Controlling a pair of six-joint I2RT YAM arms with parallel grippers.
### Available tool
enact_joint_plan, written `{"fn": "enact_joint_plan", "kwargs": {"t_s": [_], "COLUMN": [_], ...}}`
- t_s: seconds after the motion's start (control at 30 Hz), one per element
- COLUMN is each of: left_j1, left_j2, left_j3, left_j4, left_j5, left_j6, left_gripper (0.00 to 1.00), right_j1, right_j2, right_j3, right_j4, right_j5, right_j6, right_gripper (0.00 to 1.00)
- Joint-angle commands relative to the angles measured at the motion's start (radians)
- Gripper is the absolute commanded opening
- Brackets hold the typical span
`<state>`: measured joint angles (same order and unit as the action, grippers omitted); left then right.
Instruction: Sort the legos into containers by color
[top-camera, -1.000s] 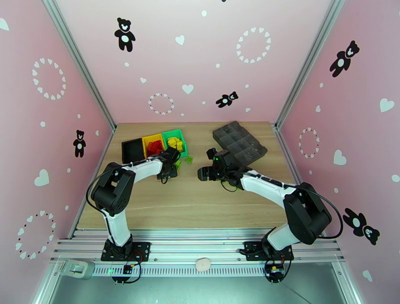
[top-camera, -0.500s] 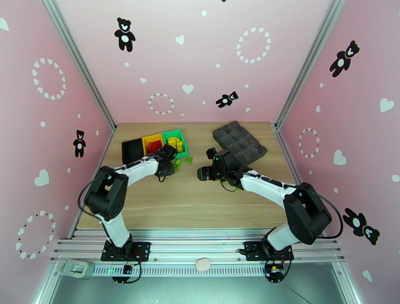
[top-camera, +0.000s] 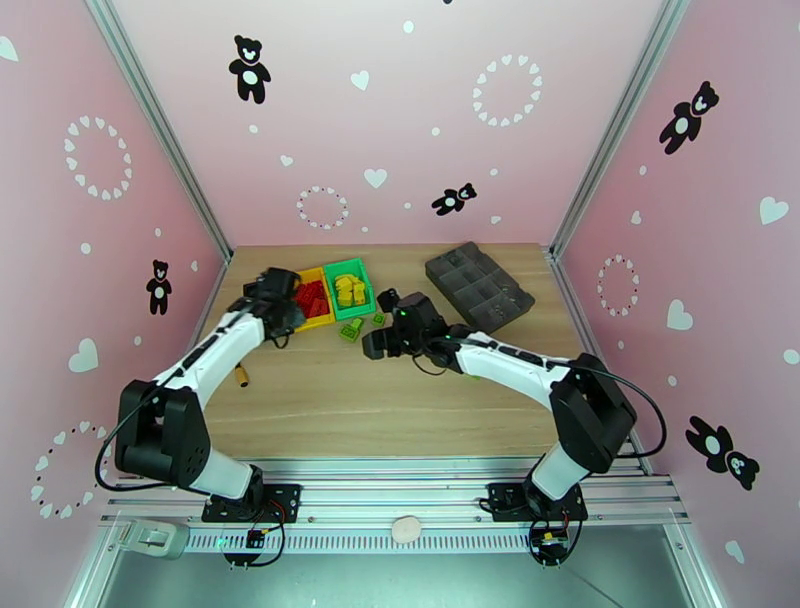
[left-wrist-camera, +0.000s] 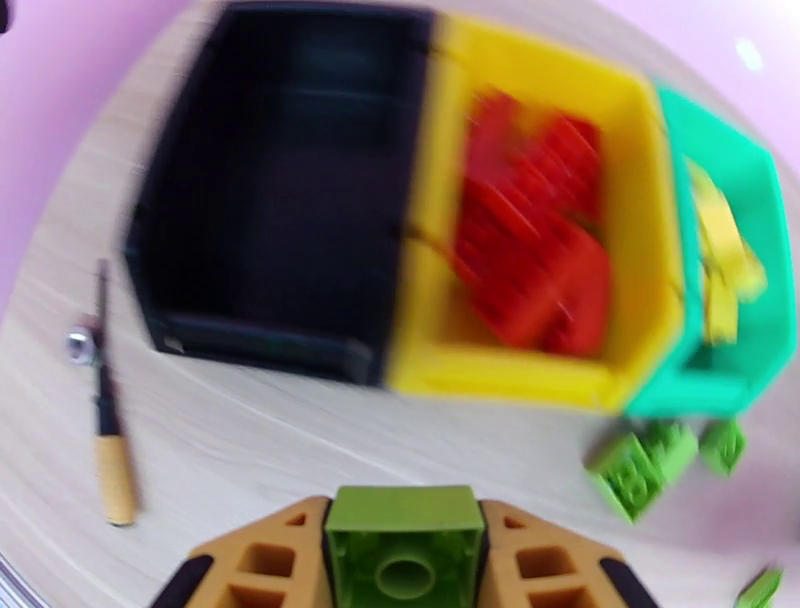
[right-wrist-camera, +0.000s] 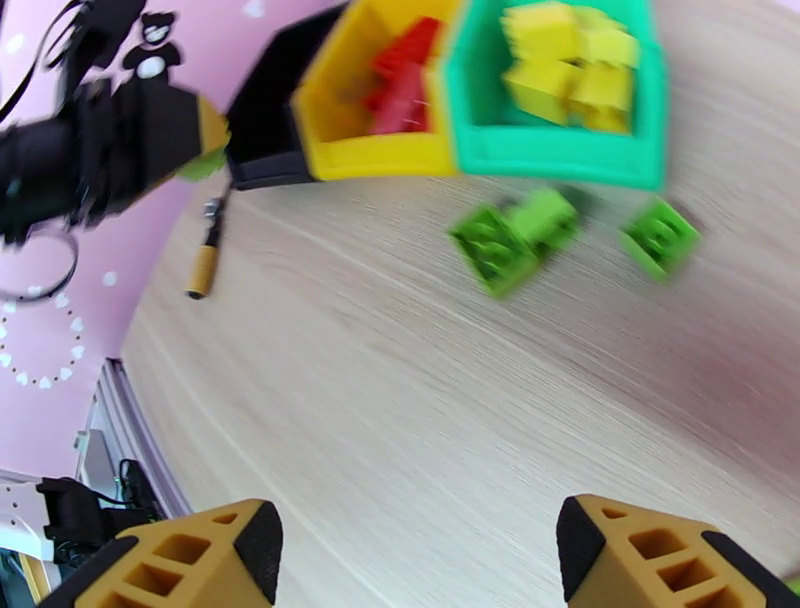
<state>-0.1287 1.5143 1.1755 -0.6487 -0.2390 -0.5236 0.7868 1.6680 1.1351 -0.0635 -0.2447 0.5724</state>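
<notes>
while the left claw (left-wrist-camera: 404, 565) pinches a green brick (left-wrist-camera: 403, 512), loose green bricks (right-wrist-camera: 510, 240) lie on the worktop (top-camera: 400, 400)

the held brick sits clamped between the claw's orange fingers (left-wrist-camera: 270, 560), its hollow underside facing the wrist camera. it looks square from there, so its long axis cannot be told. just beyond it stand the black bin (left-wrist-camera: 260, 345), the yellow bin (left-wrist-camera: 500, 378) holding red bricks (left-wrist-camera: 530, 250) and the green bin (left-wrist-camera: 690, 392) holding yellow bricks (left-wrist-camera: 725, 260). they stand side by side, long axes running away from the claw. the loose greens lie before the green bin, two touching in a slanted line, another just beside them. the right claw (right-wrist-camera: 420, 560) hangs near them, spread wide and empty.
</notes>
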Motion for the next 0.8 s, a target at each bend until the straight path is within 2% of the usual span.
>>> {"fn": "enact_joint_plan", "kwargs": {"t_s": [0.0,0.2,0.53,0.6,0.77], "left_j1": [0.077,0.165,0.187,0.187,0.187], "left_j2": [0.017,0.154,0.375,0.391,0.375], "left_j3": [0.084,0.210,0.388,0.398,0.369], "left_j4": [-0.018,-0.020,-0.051,-0.053,-0.031], "left_j5": [0.053,0.067,0.045,0.050,0.074], "left_j6": [0.032,0.042,0.058,0.059,0.058], "left_gripper": [0.28,0.28,0.29,0.33,0.56], "right_j1": [0.028,0.047,0.047,0.045,0.045], "right_j2": [0.042,0.060,0.043,0.040,0.030], "right_j3": [0.062,0.089,0.086,0.085,0.078], "right_j4": [-0.030,-0.042,-0.081,-0.088,-0.097], "right_j5": [-0.011,-0.010,0.032,0.040,0.053], "right_j6": [-0.010,-0.012,-0.035,-0.038,-0.044], "right_gripper": [0.77,0.76,0.76,0.76,0.76]}}
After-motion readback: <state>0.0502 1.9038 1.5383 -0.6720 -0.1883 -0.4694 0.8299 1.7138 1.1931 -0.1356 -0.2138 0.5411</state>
